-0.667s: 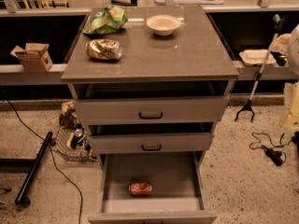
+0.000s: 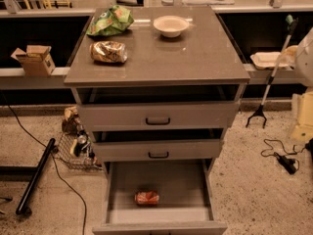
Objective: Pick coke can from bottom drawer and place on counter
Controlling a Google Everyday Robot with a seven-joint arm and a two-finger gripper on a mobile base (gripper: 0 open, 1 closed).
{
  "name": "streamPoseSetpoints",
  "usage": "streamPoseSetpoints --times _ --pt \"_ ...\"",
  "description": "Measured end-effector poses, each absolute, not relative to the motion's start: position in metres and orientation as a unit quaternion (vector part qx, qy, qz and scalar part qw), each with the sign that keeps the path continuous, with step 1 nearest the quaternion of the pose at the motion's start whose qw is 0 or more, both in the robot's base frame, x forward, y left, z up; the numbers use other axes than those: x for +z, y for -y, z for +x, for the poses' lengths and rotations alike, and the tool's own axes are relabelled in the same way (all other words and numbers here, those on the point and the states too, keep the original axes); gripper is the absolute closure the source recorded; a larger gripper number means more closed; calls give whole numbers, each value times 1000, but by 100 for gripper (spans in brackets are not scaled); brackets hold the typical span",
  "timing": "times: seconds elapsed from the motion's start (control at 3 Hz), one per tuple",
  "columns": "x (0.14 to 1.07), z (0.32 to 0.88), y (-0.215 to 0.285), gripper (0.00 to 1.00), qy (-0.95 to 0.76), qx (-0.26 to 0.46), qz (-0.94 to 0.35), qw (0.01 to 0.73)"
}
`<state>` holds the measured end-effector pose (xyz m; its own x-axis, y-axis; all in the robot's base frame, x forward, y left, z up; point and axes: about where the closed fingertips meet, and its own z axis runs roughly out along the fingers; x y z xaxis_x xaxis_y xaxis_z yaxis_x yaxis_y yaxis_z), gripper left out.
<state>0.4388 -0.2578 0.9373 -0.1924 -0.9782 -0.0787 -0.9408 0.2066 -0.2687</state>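
The can [image 2: 147, 197] is lying on its side on the floor of the bottom drawer [image 2: 161, 180], near the front wall and a little left of centre. The drawer is standing pulled well out, so the can is showing from above with bare floor all round it and nothing touching it. That is probably why it is sitting there: a reach straight down from above is looking possible without the two shut drawers [image 2: 157, 115] overhead getting in the way.

The bench [image 2: 195, 53], the flat top of the cabinet, is already carrying a green chip bag [image 2: 110, 21] at the back left, a foil snack bag [image 2: 108, 52] just in front of it, and a pale bowl [image 2: 171, 25] at the back middle. The front and right part is lying bare, which is likely the easiest spot for setting the can down.

The hand's fingers cannot be made out in this view, so I cannot tell whether it is open, closed or gripping anything. A pale rounded shape [image 2: 305, 58] is poking in at the right edge, beside the bench; it belongs to the arm. Judging by the can in the drawer, the pick is not yet done.
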Motion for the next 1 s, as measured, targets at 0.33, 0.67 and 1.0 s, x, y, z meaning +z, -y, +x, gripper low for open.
streamPoseSetpoints --times 0.33,0.67,1.0 --pt "881 438 253 0 -769 -29 -630 109" --pt "816 431 239 0 -768 30 -630 108" --pt "763 424 215 0 -771 77 -620 123"
